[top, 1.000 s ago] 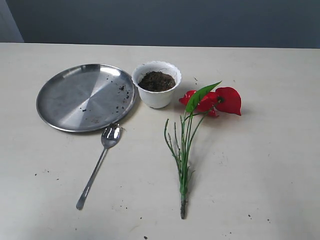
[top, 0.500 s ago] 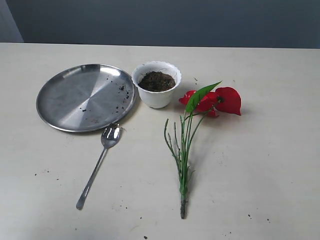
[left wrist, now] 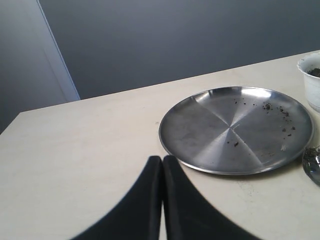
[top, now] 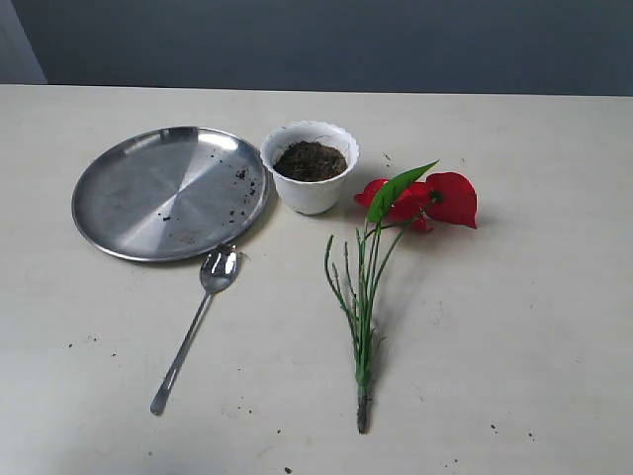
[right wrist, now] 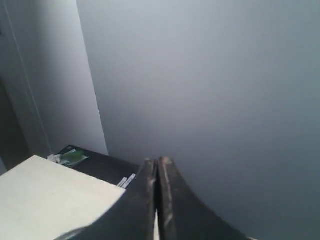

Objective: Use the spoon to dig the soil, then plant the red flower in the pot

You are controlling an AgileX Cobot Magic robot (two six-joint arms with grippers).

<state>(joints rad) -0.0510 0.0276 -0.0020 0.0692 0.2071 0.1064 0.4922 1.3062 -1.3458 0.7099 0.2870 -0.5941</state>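
Observation:
A small white pot (top: pixel 310 168) with a wavy rim stands mid-table, filled with dark brown soil (top: pixel 310 160). The steel spoon (top: pixel 194 327) lies in front of the plate, bowl toward it, handle pointing to the near edge. The red flower (top: pixel 432 200) lies flat to the right of the pot, its green stems (top: pixel 362 307) running toward the near edge. Neither arm shows in the exterior view. My left gripper (left wrist: pixel 161 159) is shut and empty, well above the table and away from the plate. My right gripper (right wrist: pixel 157 161) is shut and empty, aimed at a grey wall past the table corner.
A large round steel plate (top: pixel 170 192) with a few soil crumbs sits left of the pot, also seen in the left wrist view (left wrist: pixel 235 129) beside the pot's rim (left wrist: pixel 311 80). Soil specks dot the table. A dark surface with a green item (right wrist: pixel 70 157) lies beyond the table corner.

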